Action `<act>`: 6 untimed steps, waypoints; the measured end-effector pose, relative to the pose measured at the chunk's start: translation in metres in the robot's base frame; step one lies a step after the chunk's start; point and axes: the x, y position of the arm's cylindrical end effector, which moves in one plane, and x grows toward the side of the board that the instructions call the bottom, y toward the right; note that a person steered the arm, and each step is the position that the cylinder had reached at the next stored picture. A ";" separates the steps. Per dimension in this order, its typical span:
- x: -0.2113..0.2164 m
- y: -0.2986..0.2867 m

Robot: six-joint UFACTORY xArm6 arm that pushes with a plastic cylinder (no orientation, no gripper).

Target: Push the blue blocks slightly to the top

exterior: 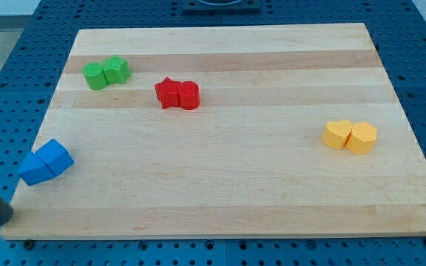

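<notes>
Two blue blocks sit touching at the board's left edge: a blue triangular block (33, 169) and a blue angular block (55, 156) just up and right of it. My rod enters from the view's bottom left corner. My tip (4, 216) rests near the board's bottom left corner, below and left of the blue blocks, apart from them.
The wooden board (228, 185) lies on a blue perforated table. Two green blocks (106, 73) touch at the top left. A red star and a red cylinder (177, 94) touch right of them. Two yellow blocks (350, 136) touch at the right.
</notes>
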 end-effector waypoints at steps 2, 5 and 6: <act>-0.038 0.000; -0.048 0.031; -0.058 0.028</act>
